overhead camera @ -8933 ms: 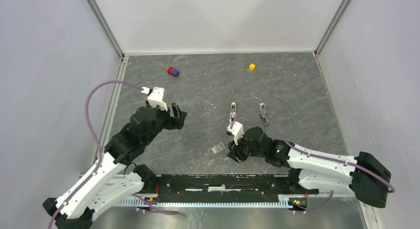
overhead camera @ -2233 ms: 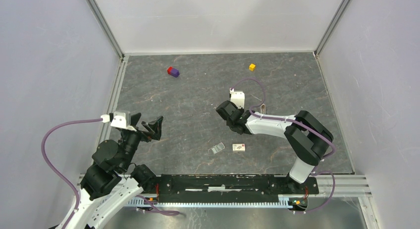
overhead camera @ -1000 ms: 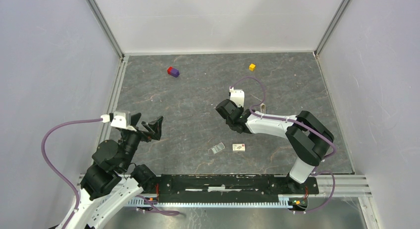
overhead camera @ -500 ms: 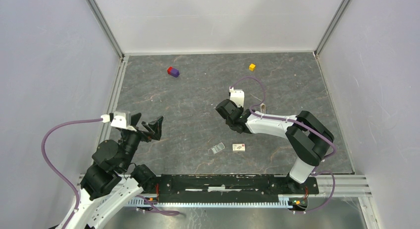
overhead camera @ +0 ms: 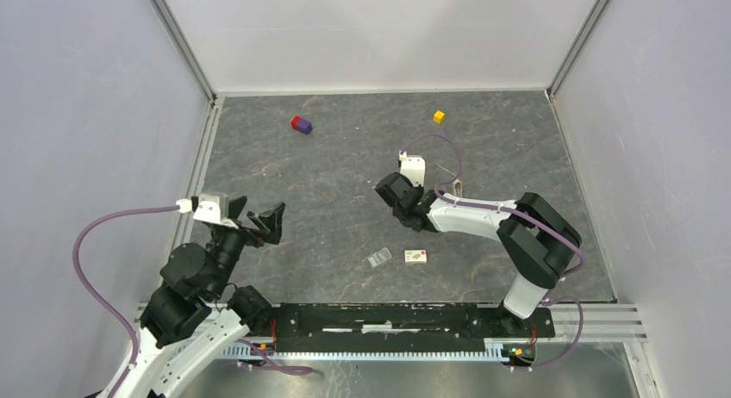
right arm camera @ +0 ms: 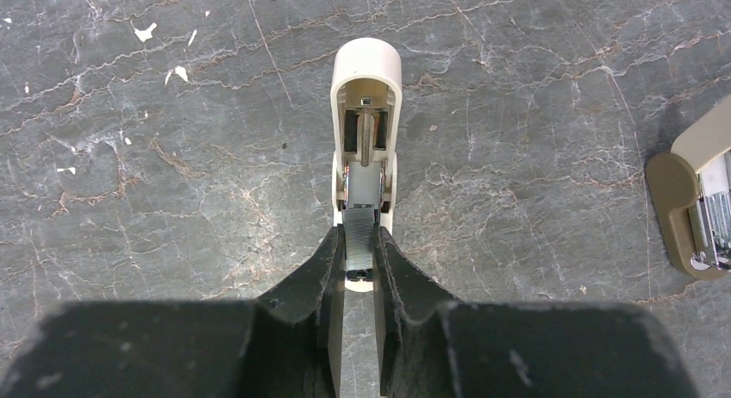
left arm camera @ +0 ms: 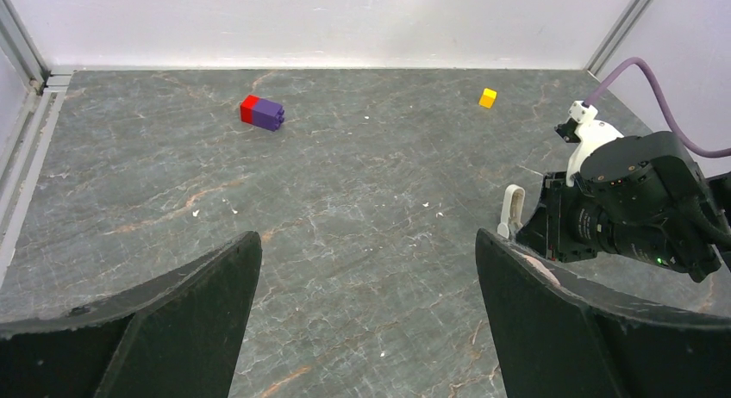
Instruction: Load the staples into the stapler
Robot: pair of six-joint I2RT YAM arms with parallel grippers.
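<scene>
The white mini stapler lies open on the grey floor. In the right wrist view its white arm (right arm camera: 365,114) points away from me, grey metal channel up, and a second, brown-and-white stapler lies at the right edge. My right gripper (right arm camera: 359,231) is shut on a grey ribbed strip of staples (right arm camera: 359,245), held at the near end of the white arm's channel. In the top view the right wrist (overhead camera: 395,191) covers that arm; only the second stapler (overhead camera: 458,189) shows. My left gripper (left arm camera: 366,320) is open and empty, back at the left (overhead camera: 261,221).
A small staple box (overhead camera: 417,256) and a clear plastic piece (overhead camera: 378,258) lie near the table's front. A red-and-purple block (overhead camera: 301,124) and a yellow cube (overhead camera: 439,116) sit at the back. White walls enclose the floor.
Since 8.9 s ago the right arm went from the front to over the stapler, and the left arm drew back. Nothing has moved in the last second.
</scene>
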